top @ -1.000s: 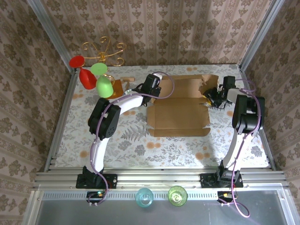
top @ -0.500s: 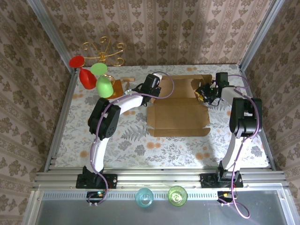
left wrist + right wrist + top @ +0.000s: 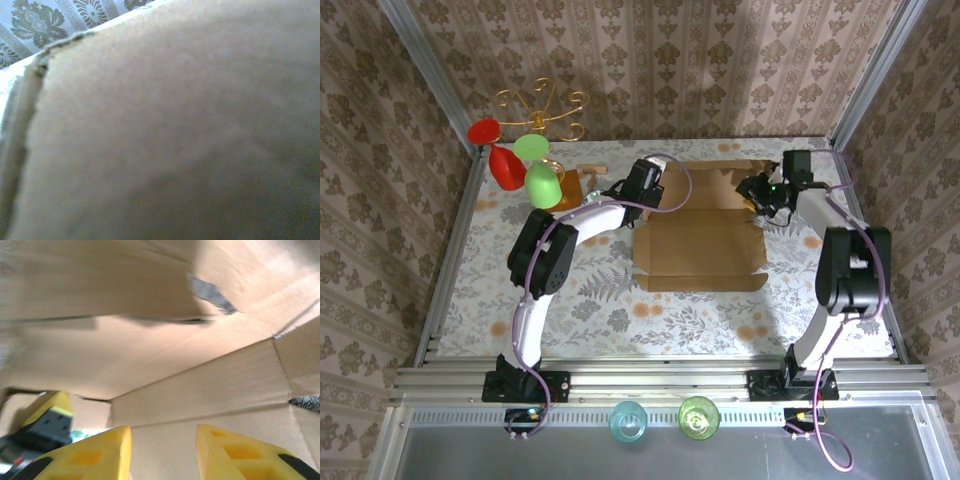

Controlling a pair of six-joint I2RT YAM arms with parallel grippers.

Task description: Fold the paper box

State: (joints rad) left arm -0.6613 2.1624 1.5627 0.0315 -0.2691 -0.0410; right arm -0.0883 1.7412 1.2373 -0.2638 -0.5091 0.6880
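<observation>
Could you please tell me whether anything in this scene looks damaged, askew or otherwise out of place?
The paper box looks ragged at its far right corner, beside the right gripper. The cardboard edge there is jagged rather than straight. It could be die-cut tabs or a crumpled flap; I cannot tell which. Nothing else stands out.

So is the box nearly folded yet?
Not nearly. Done: the paper box looks to have its far panel tipped up from the table, while the near part lies flat. In hand: the left fingers, shut, sit at that panel's left end, and the right fingers, open, at its right end. Left: side walls, flaps and lid all need folding.
</observation>
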